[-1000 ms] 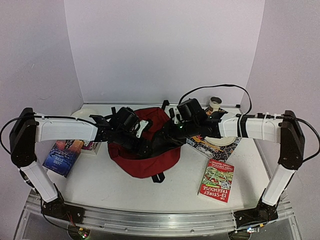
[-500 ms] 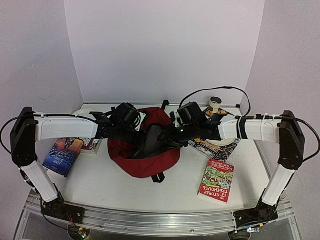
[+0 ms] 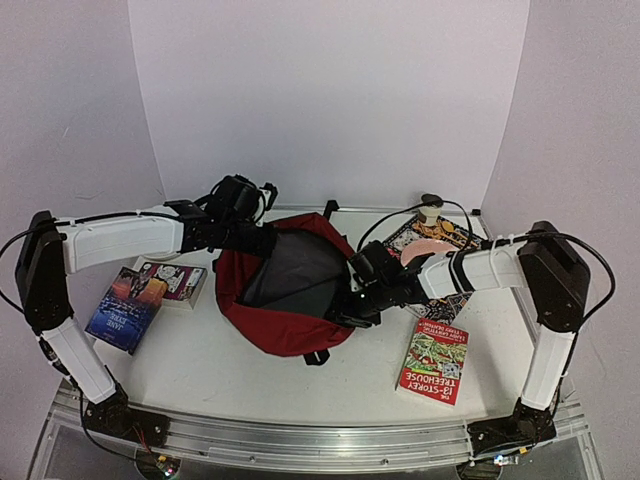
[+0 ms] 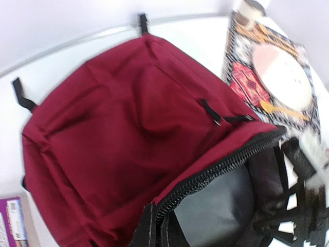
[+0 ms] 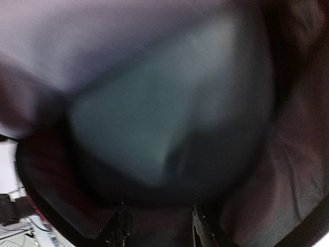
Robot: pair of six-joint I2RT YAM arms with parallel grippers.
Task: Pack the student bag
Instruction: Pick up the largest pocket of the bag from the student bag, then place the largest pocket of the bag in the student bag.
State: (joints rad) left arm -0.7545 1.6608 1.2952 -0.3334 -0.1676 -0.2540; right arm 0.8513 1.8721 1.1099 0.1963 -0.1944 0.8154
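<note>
The student bag [image 3: 290, 325] is a dark red backpack lying mid-table with its mouth pulled wide, so the grey lining [image 3: 295, 265] shows. My left gripper [image 3: 258, 243] is at the bag's back-left rim and is shut on the rim by the black zipper [image 4: 221, 164]; its fingers show at the bottom of the left wrist view. My right gripper [image 3: 352, 300] is at the near-right rim with its fingers inside the bag. In the right wrist view the gripper [image 5: 162, 218] is open and empty, facing the blurred grey lining [image 5: 169, 113].
A red-and-green Treehouse book [image 3: 433, 360] lies near right. A patterned placemat with a pink plate [image 3: 428, 250] and a cup are at the back right. A blue book [image 3: 125, 305] and a purple book [image 3: 172, 282] lie left.
My left gripper moved back and left with the rim. My right gripper moved nearer. The bag's mouth opened wider and more grey lining shows.
</note>
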